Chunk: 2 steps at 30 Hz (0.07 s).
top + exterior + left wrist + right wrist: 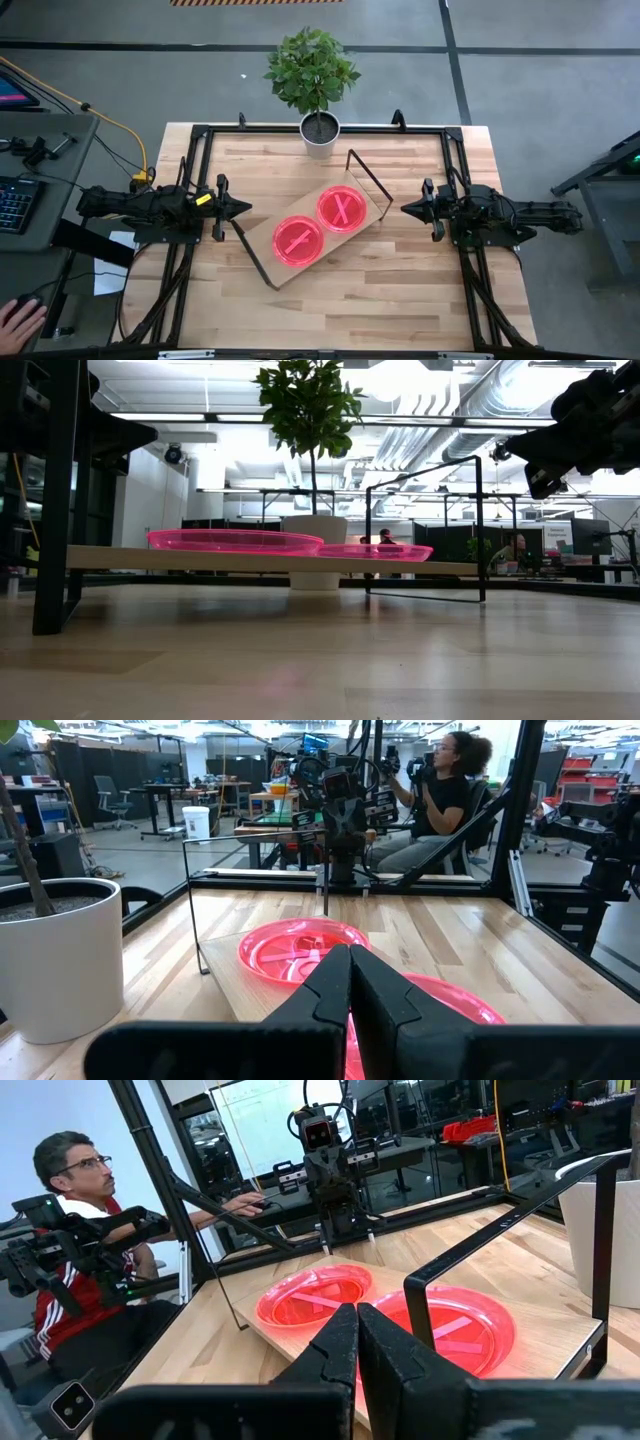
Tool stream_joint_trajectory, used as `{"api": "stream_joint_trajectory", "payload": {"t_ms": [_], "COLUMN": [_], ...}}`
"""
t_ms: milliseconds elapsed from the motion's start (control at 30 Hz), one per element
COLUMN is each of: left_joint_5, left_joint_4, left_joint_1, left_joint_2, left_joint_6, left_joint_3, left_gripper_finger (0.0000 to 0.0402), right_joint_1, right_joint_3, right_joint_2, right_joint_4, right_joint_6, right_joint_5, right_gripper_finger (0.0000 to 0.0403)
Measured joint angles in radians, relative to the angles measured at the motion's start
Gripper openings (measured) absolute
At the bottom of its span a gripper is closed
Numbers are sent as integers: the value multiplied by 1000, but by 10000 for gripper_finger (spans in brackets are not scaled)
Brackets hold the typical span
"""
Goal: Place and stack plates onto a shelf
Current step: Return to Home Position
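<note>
Two pink-red plates sit side by side on the shelf [375, 212], a light-wood board lying aslant at the table's middle: one plate [297, 241] toward the near left, one plate [343, 209] toward the far right. Whether either is a stack, I cannot tell. In the low view both plates [235, 540] [375, 550] rest flat on the board. My left gripper [245, 208] is shut and empty, left of the shelf. My right gripper [405, 209] is shut and empty, right of the shelf. Each hovers above the table.
A potted plant [318, 130] in a white pot stands at the table's far edge, behind the shelf. Black wire legs [368, 177] rise at the shelf's two ends. A person's hand [22, 318] rests at a desk left of the table. People sit beyond the table.
</note>
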Motion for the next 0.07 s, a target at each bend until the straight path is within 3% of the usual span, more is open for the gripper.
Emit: {"api": "stream_joint_trajectory", "payload": {"t_ms": [67], "left_joint_5": [0], "left_joint_4": [0], "left_joint_1": [0], "left_joint_2": [0], "left_joint_6": [0], "left_joint_3": [0], "left_gripper_finger": [0], "right_joint_1": [0], "right_joint_3": [0], "right_joint_2": [0], "right_joint_4": [0], "right_joint_6": [0], "right_joint_5": [0], "right_gripper_finger": [0]}}
